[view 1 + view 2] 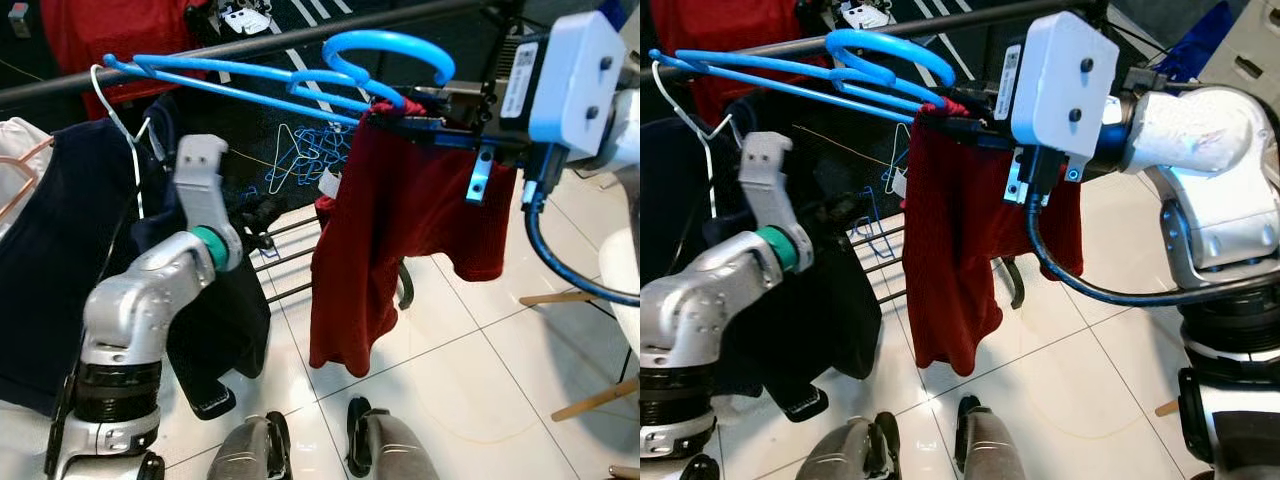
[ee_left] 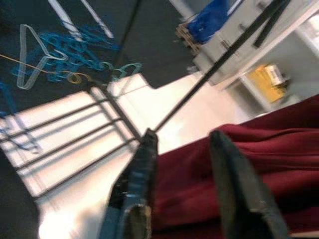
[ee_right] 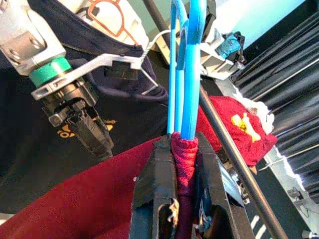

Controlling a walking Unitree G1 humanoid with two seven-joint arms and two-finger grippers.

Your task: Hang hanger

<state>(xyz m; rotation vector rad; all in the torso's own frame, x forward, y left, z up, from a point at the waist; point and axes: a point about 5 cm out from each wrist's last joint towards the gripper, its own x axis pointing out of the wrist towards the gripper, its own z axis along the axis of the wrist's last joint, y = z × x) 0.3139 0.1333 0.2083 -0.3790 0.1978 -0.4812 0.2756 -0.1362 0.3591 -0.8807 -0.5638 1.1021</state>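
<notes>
A blue hanger point(image 1: 300, 85) carries a dark red garment point(image 1: 380, 230), and its hook point(image 1: 392, 48) is up beside the dark rail point(image 1: 250, 45), just below it. My right gripper point(image 3: 184, 149) is shut on the hanger's cloth-wrapped shoulder, where the red cloth bunches between the fingers point(image 3: 158, 172). In the left eye view the same gripper point(image 1: 425, 110) sits to the right of the hook. My left arm is raised left of the garment. My left gripper point(image 2: 182, 164) is open, with the red cloth just beyond its fingertips and nothing between them.
A navy garment point(image 1: 60, 250) on a white wire hanger point(image 1: 118, 118) hangs from the rail at left. Loose blue and white hangers point(image 1: 310, 150) lie on the dark carpet behind. Rack base bars point(image 1: 290, 262) cross the white tile floor. Wooden chair legs point(image 1: 590, 400) stand at right.
</notes>
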